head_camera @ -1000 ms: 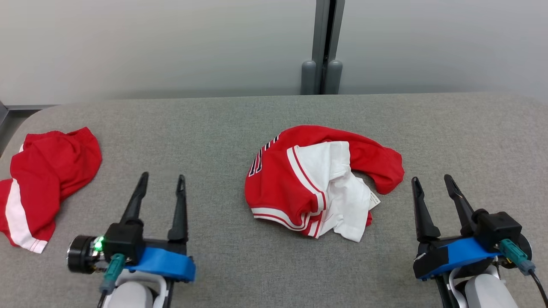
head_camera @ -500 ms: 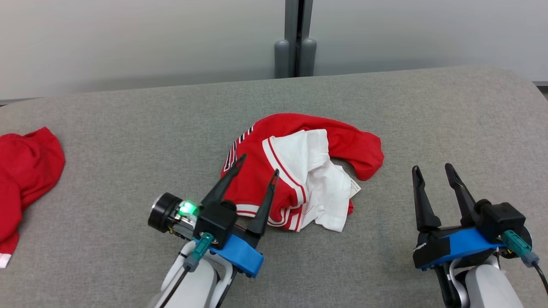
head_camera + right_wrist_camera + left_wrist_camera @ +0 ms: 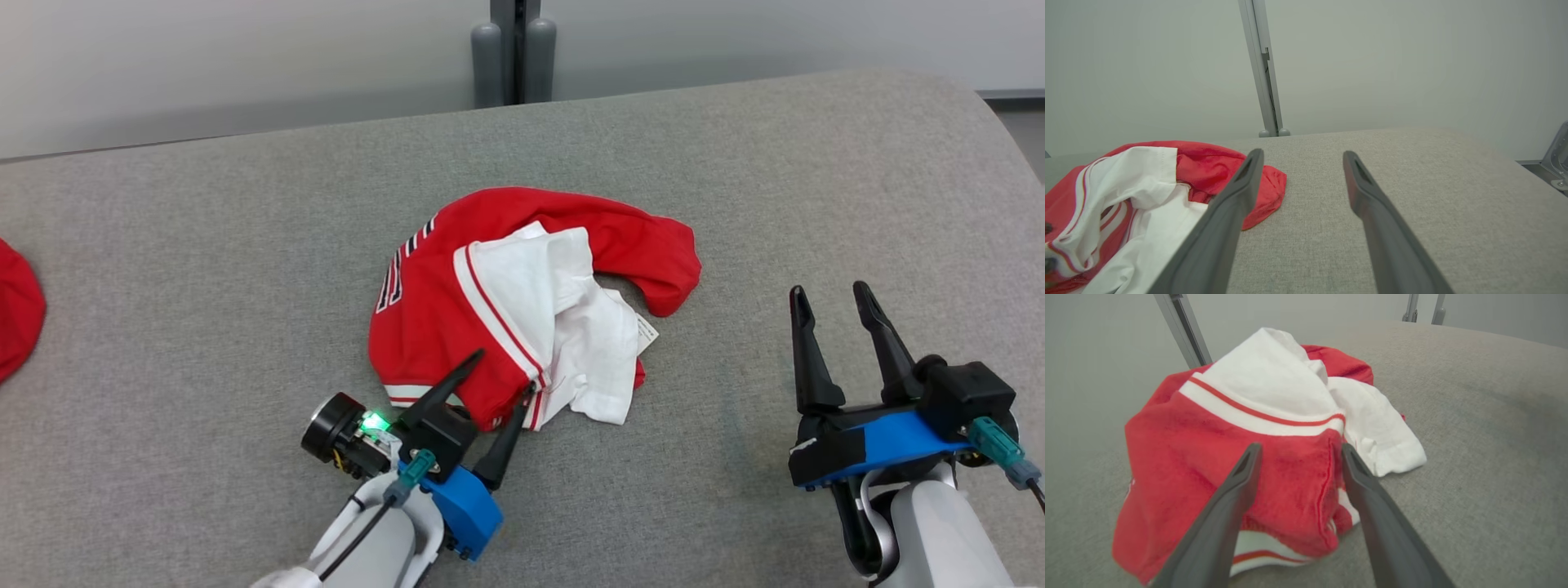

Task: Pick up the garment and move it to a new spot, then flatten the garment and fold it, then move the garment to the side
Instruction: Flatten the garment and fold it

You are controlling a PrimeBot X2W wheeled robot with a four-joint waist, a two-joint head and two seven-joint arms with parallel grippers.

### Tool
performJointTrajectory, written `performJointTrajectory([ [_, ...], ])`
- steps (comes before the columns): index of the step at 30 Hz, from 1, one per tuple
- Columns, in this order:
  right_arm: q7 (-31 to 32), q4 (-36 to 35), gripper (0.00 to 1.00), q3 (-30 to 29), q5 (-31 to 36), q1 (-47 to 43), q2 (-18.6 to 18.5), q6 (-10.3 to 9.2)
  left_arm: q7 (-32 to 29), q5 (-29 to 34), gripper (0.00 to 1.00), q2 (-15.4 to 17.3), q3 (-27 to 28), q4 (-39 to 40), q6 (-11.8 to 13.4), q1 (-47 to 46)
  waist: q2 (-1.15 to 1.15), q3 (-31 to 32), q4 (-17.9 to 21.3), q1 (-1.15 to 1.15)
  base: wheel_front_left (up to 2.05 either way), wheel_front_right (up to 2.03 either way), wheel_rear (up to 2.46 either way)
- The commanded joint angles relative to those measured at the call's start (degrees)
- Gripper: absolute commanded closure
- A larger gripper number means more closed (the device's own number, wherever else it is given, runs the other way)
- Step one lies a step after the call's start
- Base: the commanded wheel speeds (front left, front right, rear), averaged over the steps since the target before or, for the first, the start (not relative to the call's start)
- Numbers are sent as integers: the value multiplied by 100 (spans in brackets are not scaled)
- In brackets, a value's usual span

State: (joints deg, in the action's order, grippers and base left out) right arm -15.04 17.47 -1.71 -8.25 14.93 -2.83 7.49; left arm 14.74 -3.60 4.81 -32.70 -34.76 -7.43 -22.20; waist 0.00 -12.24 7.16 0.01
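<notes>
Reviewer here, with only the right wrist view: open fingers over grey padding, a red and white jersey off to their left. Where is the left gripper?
Observer: The left gripper is at the near hem of the jersey, on its striped-trim side.
Operator: Is it closed on the fabric?
Observer: No. In the left wrist view its fingers stand apart, one on either side of a red fold.
Operator: Anything else on the table?
Observer: A second red cloth lies on the table at the far left edge of the head view, apart from the jersey.
</notes>
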Motion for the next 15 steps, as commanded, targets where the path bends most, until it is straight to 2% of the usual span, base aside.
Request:
performJointTrajectory([
  [1, -22, -16, 0, 0, -35, 39, -11, 1, 20, -68, 0, 21, 18, -115, -3, -139, 0, -25, 26, -1, 0, 0, 0],
  [3, -22, -22, 0, -7, -33, 67, -11, 1, 29, -98, 0, 21, 37, -283, -3, -232, 0, -44, 52, -1, 0, 0, 0],
  [4, -22, -23, 0, -12, -32, 76, -11, 1, 36, -130, 4, 21, 53, -352, -3, -278, 0, -47, 61, -1, 0, 0, 0],
  [5, -22, -20, 0, -18, -27, 83, -11, 1, 39, -146, 56, 21, 67, -434, -3, -309, 0, -45, 70, -1, 0, 0, 0],
  [7, -22, -1, 0, -14, -22, 87, -11, 1, 43, -175, 100, 22, 81, -577, -3, -372, 0, -19, 91, -1, 0, 0, 0],
  [12, -22, -16, 0, -17, -20, 51, -11, 1, 50, -297, 100, 81, 244, -647, 66, -538, 0, 57, 100, -1, 0, 0, 0],
  [15, -22, -57, 0, -42, 4, 19, -11, 1, 52, -382, 100, 285, 535, -440, 186, -692, 0, 77, 69, -1, 0, 0, 0],
])
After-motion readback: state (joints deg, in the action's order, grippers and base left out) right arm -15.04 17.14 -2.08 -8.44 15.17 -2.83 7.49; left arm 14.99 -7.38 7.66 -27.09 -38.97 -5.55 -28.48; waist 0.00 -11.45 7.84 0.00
